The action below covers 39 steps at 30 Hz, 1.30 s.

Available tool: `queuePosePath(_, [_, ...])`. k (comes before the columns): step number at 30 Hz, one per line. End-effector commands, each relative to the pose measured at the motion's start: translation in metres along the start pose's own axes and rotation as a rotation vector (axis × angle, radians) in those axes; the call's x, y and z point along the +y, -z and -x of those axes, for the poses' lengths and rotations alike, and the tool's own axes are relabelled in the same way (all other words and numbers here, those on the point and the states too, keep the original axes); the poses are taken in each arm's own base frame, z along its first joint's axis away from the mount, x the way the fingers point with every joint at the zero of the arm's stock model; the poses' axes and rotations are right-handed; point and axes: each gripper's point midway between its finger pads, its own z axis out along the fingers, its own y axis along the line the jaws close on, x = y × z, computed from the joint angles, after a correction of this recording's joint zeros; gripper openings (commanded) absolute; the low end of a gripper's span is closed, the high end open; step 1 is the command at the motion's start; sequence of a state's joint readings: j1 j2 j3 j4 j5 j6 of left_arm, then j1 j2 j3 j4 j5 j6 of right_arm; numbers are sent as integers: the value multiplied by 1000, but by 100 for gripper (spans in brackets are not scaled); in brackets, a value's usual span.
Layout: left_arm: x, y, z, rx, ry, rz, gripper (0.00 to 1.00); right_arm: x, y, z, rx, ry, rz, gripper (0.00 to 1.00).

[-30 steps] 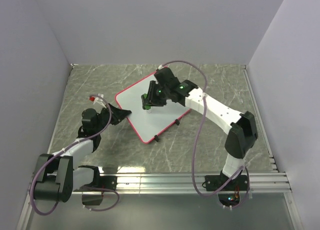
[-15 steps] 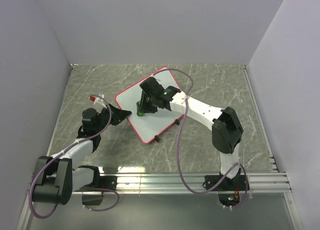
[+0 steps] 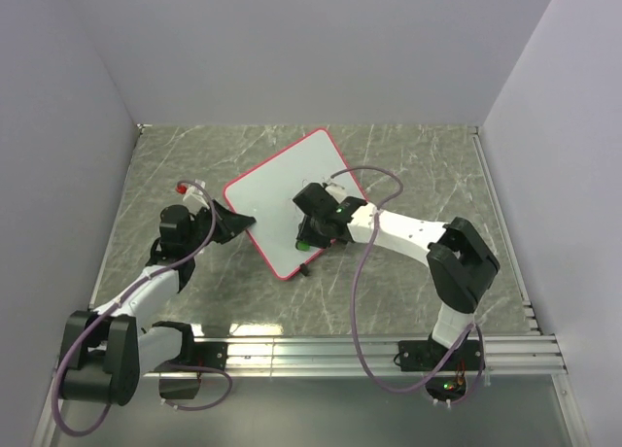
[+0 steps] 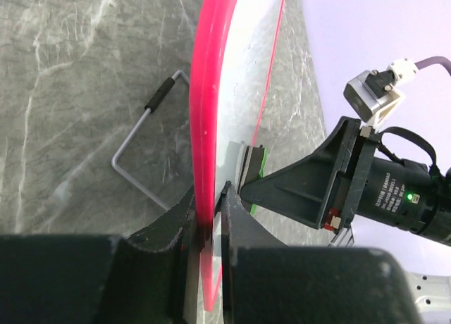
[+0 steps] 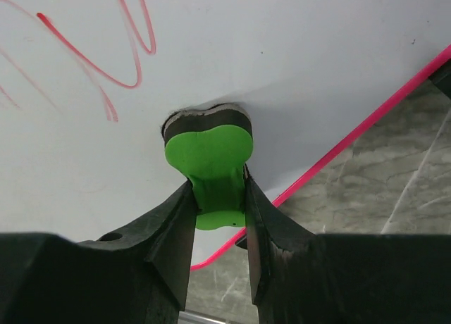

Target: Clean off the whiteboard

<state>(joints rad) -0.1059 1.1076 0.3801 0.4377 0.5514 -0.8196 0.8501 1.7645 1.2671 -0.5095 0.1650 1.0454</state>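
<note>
The whiteboard (image 3: 277, 194), white with a red-pink frame, lies tilted in the middle of the table. My left gripper (image 3: 243, 221) is shut on its left frame edge, which shows edge-on in the left wrist view (image 4: 204, 113) between the fingers (image 4: 210, 225). My right gripper (image 3: 305, 241) is shut on a green eraser (image 5: 209, 151) with a dark felt pad. It presses the eraser onto the board near the near edge. Red scribbles (image 5: 106, 63) remain on the board above and left of the eraser. The eraser also shows in the left wrist view (image 4: 252, 165).
A wire foot with a black tip (image 4: 141, 148) sticks out under the board. A small red piece (image 3: 181, 189) sits by the left arm. Grey walls close three sides. A metal rail (image 3: 369, 348) runs along the near edge.
My right gripper has dragged the eraser across the board from its middle toward the near edge. The left gripper still holds the board's edge in the same place.
</note>
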Motion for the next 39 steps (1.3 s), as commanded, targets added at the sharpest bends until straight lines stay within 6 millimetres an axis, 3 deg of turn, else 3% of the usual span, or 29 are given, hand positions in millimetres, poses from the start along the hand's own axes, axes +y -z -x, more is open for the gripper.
queuePosePath(1, [4, 1, 8, -20, -42, 54, 0, -16, -9, -2, -11, -9, -52, 0])
queuePosePath(3, [2, 3, 10, -29, -54, 52, 0, -8, -4, 3, -11, 18, -34, 0])
queuePosePath(9, [-4, 5, 6, -22, -103, 69, 0, 67, 16, 45, -49, 75, 125, 0])
queuePosePath(11, [0, 7, -4, -4, -88, 89, 0, 82, 17, 52, -40, 92, 142, 0])
queuePosePath(12, [3, 9, -1, -31, -95, 116, 0, 81, 7, 48, -9, 102, 112, 0])
queuePosePath(13, [5, 10, -4, -29, -97, 124, 0, 102, 16, 63, -32, 98, 160, 0])
queuePosePath(15, [6, 12, -5, -33, -92, 135, 0, 109, 5, 66, -26, 120, 159, 0])
queuePosePath(16, [10, 13, -5, -37, -89, 156, 0, 120, 11, 79, -45, 115, 182, 0])
queuePosePath(18, [16, 16, -7, -24, -84, 198, 0, 124, 1, 82, -18, 104, 176, 0])
queuePosePath(21, [16, 16, -4, -51, -87, 191, 0, 109, -15, 89, -12, 98, 135, 0])
queuePosePath(26, [28, 18, 0, -74, -82, 258, 0, 41, -37, 85, -3, 55, 19, 0])
queuePosePath(27, [30, 19, 0, -79, -81, 272, 0, 13, -41, 70, 25, 50, -29, 0])
queuePosePath(30, [34, 20, 4, -93, -79, 296, 0, -32, -43, 46, 55, 42, -96, 0])
queuePosePath(33, [37, 22, 4, -101, -91, 307, 0, -53, -42, 26, 85, 39, -119, 0])
queuePosePath(35, [36, 22, 5, -117, -91, 297, 0, -54, -43, 22, 93, 39, -113, 0])
queuePosePath(39, [38, 24, 1, -124, -86, 285, 0, -19, -37, 34, 78, 63, -70, 0])
